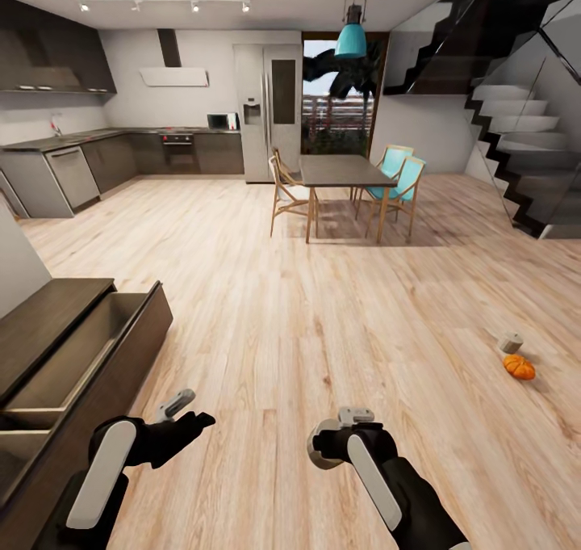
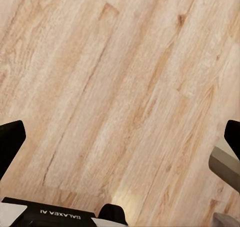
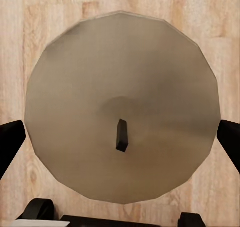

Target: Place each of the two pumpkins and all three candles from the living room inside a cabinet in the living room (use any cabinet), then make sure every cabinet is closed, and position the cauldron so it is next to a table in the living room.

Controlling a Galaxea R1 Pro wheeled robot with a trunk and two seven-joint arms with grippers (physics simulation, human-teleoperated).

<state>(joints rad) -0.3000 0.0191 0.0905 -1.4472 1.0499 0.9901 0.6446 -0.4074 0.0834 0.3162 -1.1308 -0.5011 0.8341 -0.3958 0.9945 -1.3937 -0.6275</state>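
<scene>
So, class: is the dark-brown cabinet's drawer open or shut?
Open. In the head view the cabinet has its drawer pulled out, showing its inside; no pumpkin or candle is visible in it.

Grey-beige candle (image 3: pixel 122 107) top with dark wick, clamped between right tool (image 3: pixel 120 137) fingers, wood floor (image 3: pixel 20 27) behind

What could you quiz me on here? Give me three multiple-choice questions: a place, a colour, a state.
1. Where is the pumpkin?
A. In a drawer
B. On the floor, beside a loose candle
C. On the dining table

2. What colour is the hanging lamp?
A. Teal
B. Red
C. Yellow

3. What is the right claw doing?
A. Hanging empty
B. Gripping a pumpkin
C. Gripping a held candle

Answers: 1 B, the head view shows it on the boards next to the grey stub. 2 A, its shade is blue-green. 3 C, the wick end sits between the fingers.
</scene>
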